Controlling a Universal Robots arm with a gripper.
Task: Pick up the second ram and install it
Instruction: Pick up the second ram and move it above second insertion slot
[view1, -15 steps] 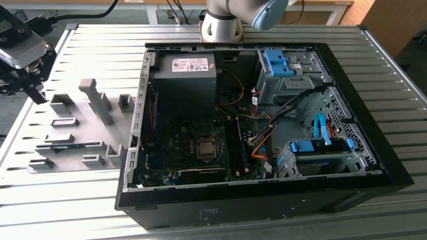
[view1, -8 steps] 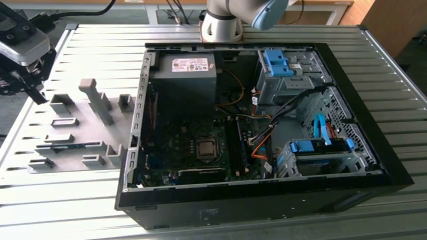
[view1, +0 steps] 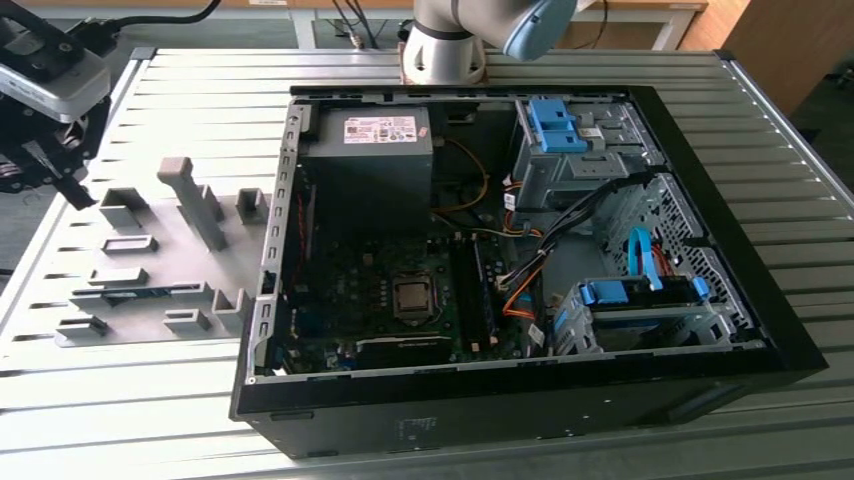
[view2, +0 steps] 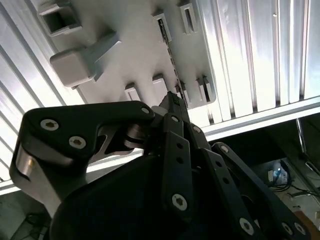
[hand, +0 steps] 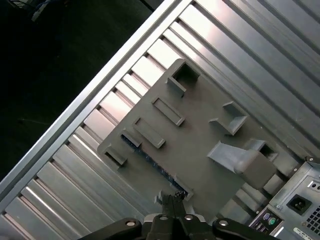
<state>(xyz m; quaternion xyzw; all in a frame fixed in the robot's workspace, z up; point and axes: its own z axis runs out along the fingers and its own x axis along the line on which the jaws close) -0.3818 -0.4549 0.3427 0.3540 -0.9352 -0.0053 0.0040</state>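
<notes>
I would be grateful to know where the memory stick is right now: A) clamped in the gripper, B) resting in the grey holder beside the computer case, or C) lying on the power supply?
B: the memory stick sits in the grey holder, and the gripper hovers clear of it.

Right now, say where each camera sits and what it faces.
Exterior view: above the table, looking down on the computer case and holder plate; arm base and gripper show.
First wrist view: on the wrist, facing the plate past the gripper.
Second wrist view: likewise, over the gripper's linkage.
Both wrist views share the second ram in the plate.
</notes>
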